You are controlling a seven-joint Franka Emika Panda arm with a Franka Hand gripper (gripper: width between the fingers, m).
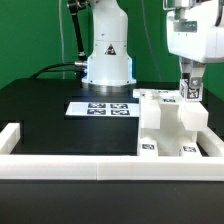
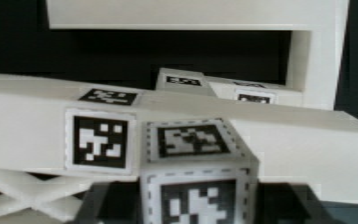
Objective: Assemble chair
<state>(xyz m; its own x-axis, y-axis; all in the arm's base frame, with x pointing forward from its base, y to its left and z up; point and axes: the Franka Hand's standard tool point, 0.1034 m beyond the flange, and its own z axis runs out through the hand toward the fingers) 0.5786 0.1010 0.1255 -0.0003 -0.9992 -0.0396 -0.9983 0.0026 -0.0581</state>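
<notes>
The partly built white chair (image 1: pixel 170 125) stands at the exterior view's right, its blocky panels carrying black-and-white tags. My gripper (image 1: pixel 188 95) hangs straight down over its far top edge, shut on a small tagged white chair piece (image 1: pixel 188 91) that meets the chair's top. In the wrist view this piece (image 2: pixel 197 190) sits between my dark fingers (image 2: pixel 108 205), the gripper (image 2: pixel 197 208) closed on it. Just beyond lie the chair's tagged panels (image 2: pixel 158 105). The piece's lower end is hidden.
The marker board (image 1: pixel 103 108) lies flat on the black table, before the robot base (image 1: pixel 107 55). A low white wall (image 1: pixel 100 168) runs along the front and up the exterior view's left side (image 1: pixel 10 135). White crossed struts (image 2: pixel 34 185) show in the wrist view.
</notes>
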